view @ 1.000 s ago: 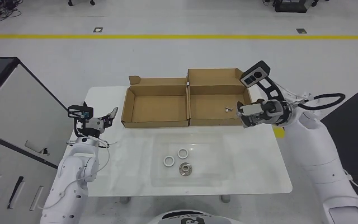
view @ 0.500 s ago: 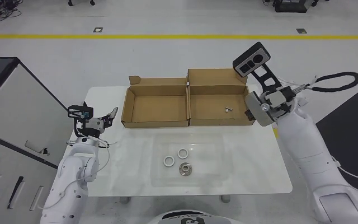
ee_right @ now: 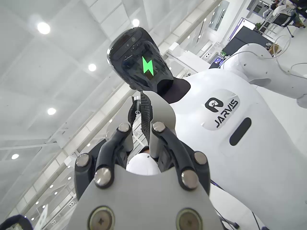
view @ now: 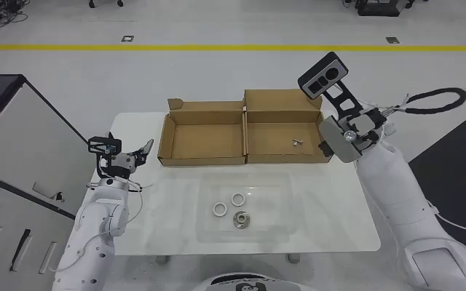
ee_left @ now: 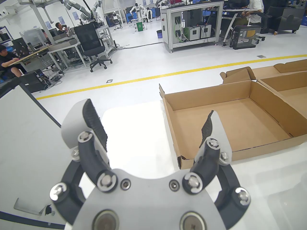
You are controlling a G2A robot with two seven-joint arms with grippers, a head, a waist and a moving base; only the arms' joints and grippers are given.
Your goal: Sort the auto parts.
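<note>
**Right gripper** [ee_right: 139, 104]. A second ago you had it high over the right end of the right cardboard box [view: 280, 116]. It has since lifted higher and rolled over, so it now points upward, away from the surface [view: 328, 211]. The fingers are drawn together with barely a slit between them. A small silvery bolt shows at the tips, held between them.

**Left gripper** [ee_left: 150, 110]. Unmoved at the left edge of the surface, just left of the left cardboard box [view: 202, 142]. Its fingers are spread wide and hold nothing.

**Bolt** [view: 296, 142]. Small, grey and short-shanked, it lies on the floor of the right cardboard box towards its right end, where it lay a second ago. Judged as one delivery finished, with another bolt still held in the right gripper.

**White rings** [view: 219, 210]. Two plain flat washers lie near each other on the clear tray [view: 280, 233] at the near middle of the surface, untouched.

**Flanged metal part** [view: 241, 218]. Grey and round with a raised hub, it sits just near-right of the rings on the same tray.

**Balance.** Four parts are still unsorted: three on the tray and a bolt in the right gripper. Your next reach probably goes down to the right cardboard box.
</note>
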